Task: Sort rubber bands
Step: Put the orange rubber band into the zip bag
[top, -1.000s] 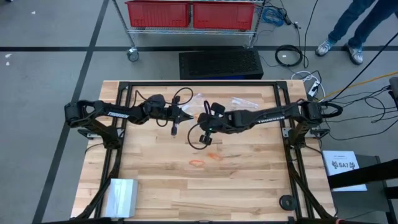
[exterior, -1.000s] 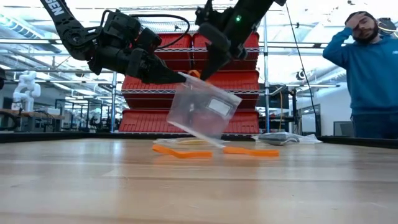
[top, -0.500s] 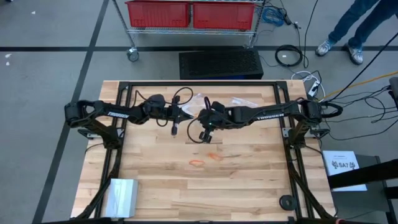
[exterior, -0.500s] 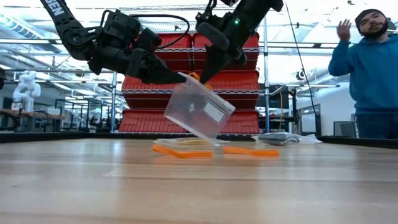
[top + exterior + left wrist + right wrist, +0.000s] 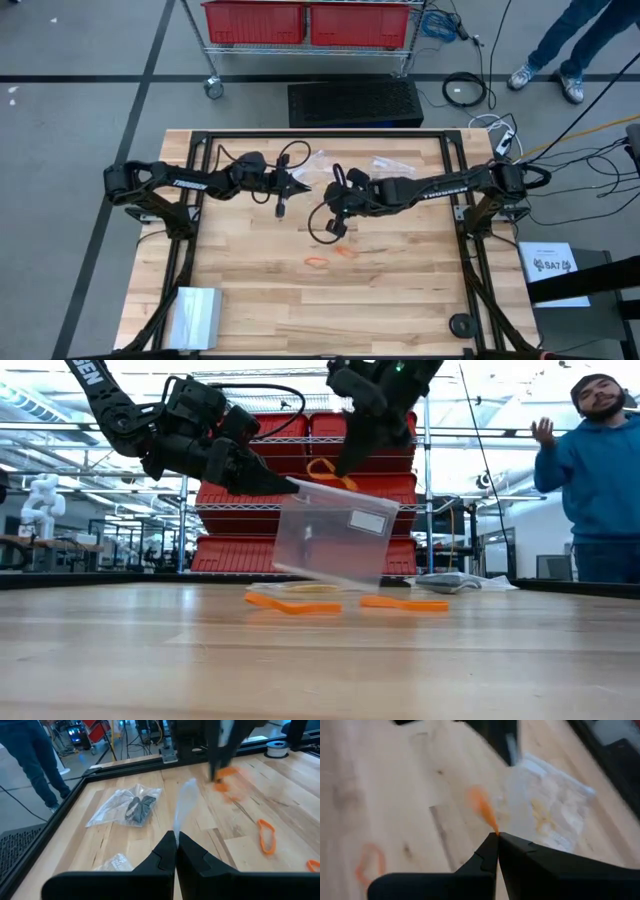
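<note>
Clear plastic bag (image 5: 335, 545) has swung level; left gripper (image 5: 290, 485) fingers pinch its rim, right gripper (image 5: 345, 465) fingers clamp thin orange rubber band (image 5: 325, 470) above it, over the wooden worktop (image 5: 320, 660).

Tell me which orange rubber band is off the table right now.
The one pinched in the right gripper, dangling above the clear bag held by the left gripper. The other two orange bands lie on the wood.

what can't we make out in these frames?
- Contents of the clear bag held by the left gripper: low view, too faint through the plastic.
- Orange band pinched by the right gripper: right wrist view, motion-blurred.
- Bands on the table: high view, too small to count.
</note>
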Robot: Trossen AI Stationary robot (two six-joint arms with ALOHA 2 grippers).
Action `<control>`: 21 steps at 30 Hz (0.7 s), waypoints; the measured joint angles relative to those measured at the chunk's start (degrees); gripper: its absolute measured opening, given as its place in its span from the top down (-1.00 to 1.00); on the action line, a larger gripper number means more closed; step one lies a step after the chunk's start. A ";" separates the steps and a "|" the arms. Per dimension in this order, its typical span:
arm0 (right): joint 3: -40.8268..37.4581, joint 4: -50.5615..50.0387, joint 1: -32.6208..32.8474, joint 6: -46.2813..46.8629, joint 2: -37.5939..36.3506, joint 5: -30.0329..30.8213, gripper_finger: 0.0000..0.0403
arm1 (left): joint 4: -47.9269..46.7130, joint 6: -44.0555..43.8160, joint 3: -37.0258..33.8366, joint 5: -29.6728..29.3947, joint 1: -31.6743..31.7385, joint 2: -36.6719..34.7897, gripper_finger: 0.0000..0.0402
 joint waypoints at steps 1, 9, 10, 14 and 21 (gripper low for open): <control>0.00 -0.39 -0.12 -0.08 0.00 1.10 1.00 | 0.02 0.00 0.00 0.00 -0.06 0.00 0.96; 0.00 -0.53 -3.27 -2.18 0.31 0.11 1.00 | 0.02 0.04 0.00 0.00 -0.48 0.00 0.96; 0.00 -0.68 -3.55 -2.39 0.44 -0.69 1.00 | 0.02 0.04 0.00 0.00 -0.48 0.00 0.96; 0.00 -0.10 -4.02 -2.83 1.39 -3.69 1.00 | -0.02 0.17 0.00 0.00 -0.48 0.00 0.96; 0.00 0.47 -4.11 -2.78 2.44 -3.97 1.00 | -0.01 0.15 0.00 0.00 -0.48 0.00 0.96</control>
